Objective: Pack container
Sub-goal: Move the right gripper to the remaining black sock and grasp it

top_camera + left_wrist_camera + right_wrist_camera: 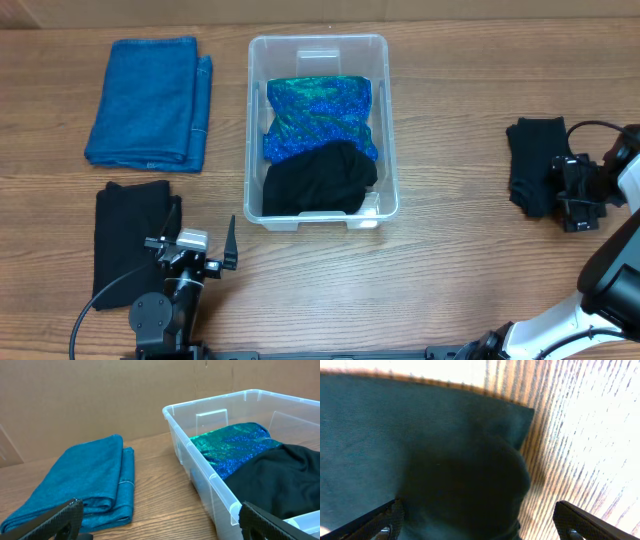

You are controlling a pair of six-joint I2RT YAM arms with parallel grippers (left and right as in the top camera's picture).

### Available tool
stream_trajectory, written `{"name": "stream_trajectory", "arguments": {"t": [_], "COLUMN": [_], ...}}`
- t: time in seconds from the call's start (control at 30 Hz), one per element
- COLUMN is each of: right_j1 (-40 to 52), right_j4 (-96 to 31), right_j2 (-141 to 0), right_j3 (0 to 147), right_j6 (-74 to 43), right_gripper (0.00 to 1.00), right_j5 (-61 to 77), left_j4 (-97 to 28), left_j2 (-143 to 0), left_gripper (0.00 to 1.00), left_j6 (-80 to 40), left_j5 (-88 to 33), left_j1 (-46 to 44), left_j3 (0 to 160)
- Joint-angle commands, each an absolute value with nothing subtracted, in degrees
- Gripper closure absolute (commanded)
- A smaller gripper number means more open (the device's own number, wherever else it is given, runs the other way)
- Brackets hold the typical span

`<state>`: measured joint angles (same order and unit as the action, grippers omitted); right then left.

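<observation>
**Asker:** From overhead, where is everything?

**Me:** The container [318, 42] sits upper centre on the desk [450, 290]. It holds a sparkly blue-green cloth [320, 110] at its upper end and a black garment [318, 178] at its lower end. A folded blue towel [150, 100] lies at upper left. A black folded cloth [130, 240] lies at lower left, beside my left tool [192, 250]. Another black cloth [535, 165] is at far right, by my right tool [565, 192]. With three pieces outside the container, I judge the packing partway done.

**Asker:** And the left wrist view?

**Me:** My fingers are spread wide at both bottom corners and hold nothing. The towel is on the left and the container wall on the right. I think this arm sits low in the frame to leave the bin mouth free.

**Asker:** Right wrist?

**Me:** The fingers are spread wide again, straddling the black cloth's corner and placed to pinch it. The picture is blurred and washed out, so I cannot tell whether the tips touch the fabric.
</observation>
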<state>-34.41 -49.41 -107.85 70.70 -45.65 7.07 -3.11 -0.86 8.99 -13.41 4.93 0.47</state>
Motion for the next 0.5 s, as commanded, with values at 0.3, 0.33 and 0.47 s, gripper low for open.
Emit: {"name": "stream_trajectory", "arguments": {"t": [0.3, 0.33, 0.47], "right_j1": [-32.86, -32.25, -31.66], "right_j4": [-44.03, -43.75, -43.09], "right_j2": [-107.48, -107.48, -107.48], "right_j3": [69.8, 69.8, 69.78], "right_j6": [-43.22, -43.16, -43.27], "right_gripper": [0.0, 0.0, 0.0], "right_j5": [9.08, 9.06, 9.08], "left_j4": [-3.05, -3.05, -3.05], "left_j2": [-0.32, -0.32, -0.32], "left_gripper": [0.0, 0.0, 0.0], "left_j6": [8.36, 8.36, 8.38], "left_j5": [-13.1, -13.08, -13.1], "left_j1": [5.23, 5.23, 5.23], "left_j3": [0.27, 0.27, 0.27]}}
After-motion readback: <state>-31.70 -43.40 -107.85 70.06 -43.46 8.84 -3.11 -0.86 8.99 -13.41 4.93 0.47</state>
